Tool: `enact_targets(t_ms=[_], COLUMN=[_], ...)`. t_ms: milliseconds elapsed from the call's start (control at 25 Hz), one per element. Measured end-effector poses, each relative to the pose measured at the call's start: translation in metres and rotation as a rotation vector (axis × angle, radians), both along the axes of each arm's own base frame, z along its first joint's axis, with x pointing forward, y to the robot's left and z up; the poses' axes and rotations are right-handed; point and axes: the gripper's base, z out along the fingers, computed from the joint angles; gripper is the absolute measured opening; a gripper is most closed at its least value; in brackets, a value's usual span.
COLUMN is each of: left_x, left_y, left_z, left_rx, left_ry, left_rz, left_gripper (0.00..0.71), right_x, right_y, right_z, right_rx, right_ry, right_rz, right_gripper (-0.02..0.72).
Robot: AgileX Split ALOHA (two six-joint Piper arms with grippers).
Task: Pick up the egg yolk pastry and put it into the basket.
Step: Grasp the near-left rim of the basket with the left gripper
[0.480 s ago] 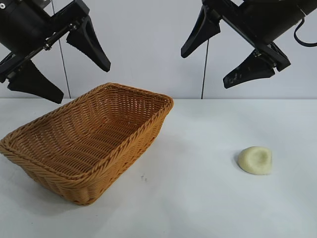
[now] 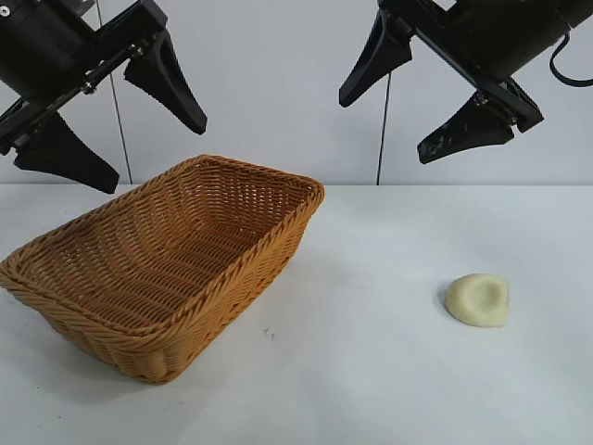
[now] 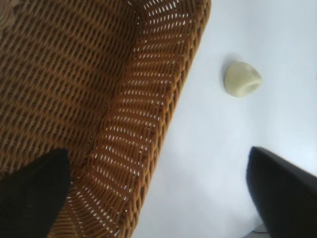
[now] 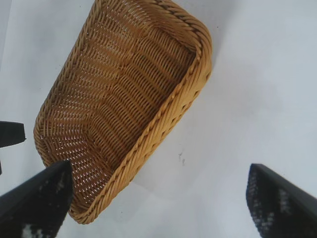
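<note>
The egg yolk pastry (image 2: 478, 299), a small pale cream-yellow dome with a shallow dent, lies on the white table at the right. It also shows in the left wrist view (image 3: 241, 79). The orange-brown wicker basket (image 2: 139, 315) stands at the left and holds nothing; it shows in the left wrist view (image 3: 163, 114) and the right wrist view (image 4: 178, 106). My left gripper (image 2: 116, 139) hangs open, high above the basket's far left side. My right gripper (image 2: 403, 120) hangs open, high above the table's middle right, well above the pastry and to its left.
The white table (image 2: 371, 371) runs between the basket and the pastry. A small dark speck (image 2: 267, 332) lies on the table just right of the basket. A pale wall stands behind.
</note>
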Motion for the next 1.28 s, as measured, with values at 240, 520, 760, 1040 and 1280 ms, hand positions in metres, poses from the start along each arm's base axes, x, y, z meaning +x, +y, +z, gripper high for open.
enact_targets(t_ms=[240, 520, 760, 1040, 1280], left_x=[0.0, 0.001, 0.0, -0.021, -0.051], left_y=[0.0, 0.0, 0.014, 0.034, 0.034], left_z=[0.0, 0.0, 0.009, 0.042, 0.057], left_rx=[0.0, 0.001, -0.009, 0.059, 0.122], left_ry=[-0.002, -0.013, -0.006, -0.029, -0.008], left_rz=[0.002, 0.011, 0.042, 0.107, 0.228], left_gripper=[0.692, 0.692, 0.692, 0.692, 0.692], right_x=[0.0, 0.0, 0.0, 0.0, 0.0], right_y=[0.0, 0.0, 0.0, 0.0, 0.0], right_z=[0.0, 0.0, 0.0, 0.0, 0.0], right_rx=[0.002, 0.002, 0.003, 0.003, 0.002], right_ry=[0.003, 0.004, 0.004, 0.004, 0.004], right_rz=[-0.004, -0.005, -0.004, -0.004, -0.005], right_gripper=[0.678, 0.678, 0.678, 0.678, 0.678])
